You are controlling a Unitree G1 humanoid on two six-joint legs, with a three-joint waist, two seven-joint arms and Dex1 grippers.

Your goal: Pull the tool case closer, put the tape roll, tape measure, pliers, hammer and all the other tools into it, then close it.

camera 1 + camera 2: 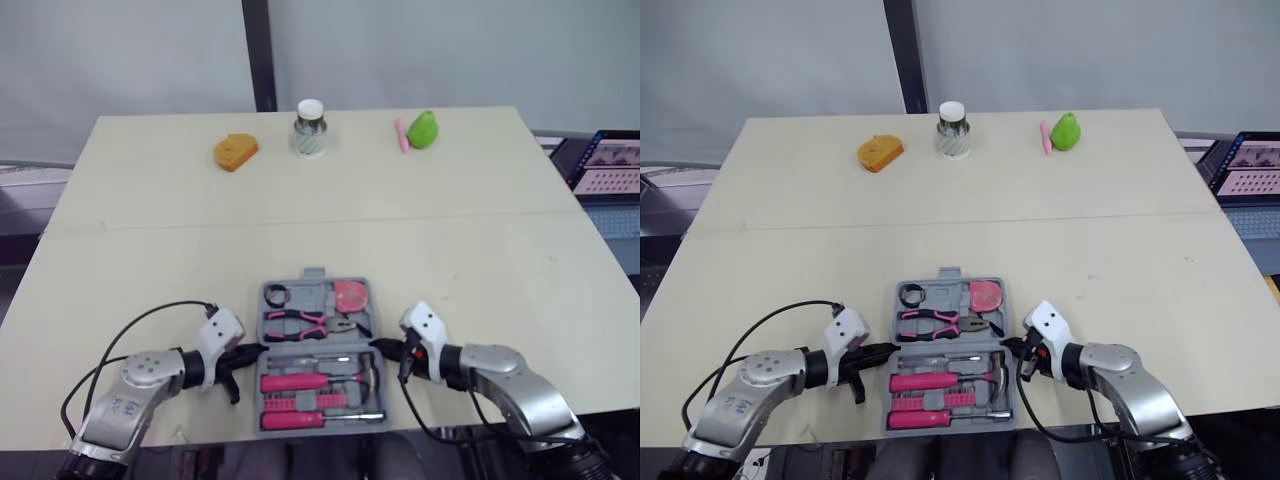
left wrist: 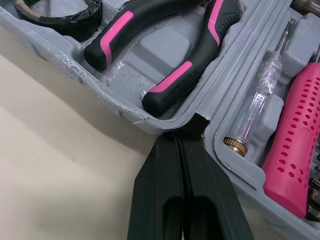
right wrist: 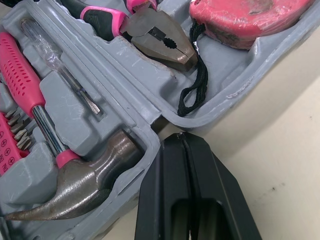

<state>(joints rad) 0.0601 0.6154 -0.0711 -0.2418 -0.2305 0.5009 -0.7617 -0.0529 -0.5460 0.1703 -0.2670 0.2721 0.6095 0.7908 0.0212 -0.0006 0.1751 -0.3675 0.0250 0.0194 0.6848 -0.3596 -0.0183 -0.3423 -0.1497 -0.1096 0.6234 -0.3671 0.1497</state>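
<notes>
The grey tool case (image 1: 262,318) lies open flat near the table's front edge. Its far half holds the black tape roll (image 1: 276,295), the pink tape measure (image 3: 245,20) and the pink-and-black pliers (image 2: 170,55). Its near half holds the pink-handled hammer (image 3: 80,185), a clear tester screwdriver (image 2: 257,102) and a pink screwdriver (image 1: 300,420). My left gripper (image 2: 182,135) is shut, its tip against the case's left edge at the hinge. My right gripper (image 3: 181,137) is shut too, its tip at the case's right edge by the hinge.
Along the table's far edge sit an orange object (image 1: 235,152), a jar with a white lid (image 1: 310,128), a pink stick (image 1: 401,135) and a green pear-shaped object (image 1: 423,129). A laptop (image 1: 605,165) stands off the table's right side.
</notes>
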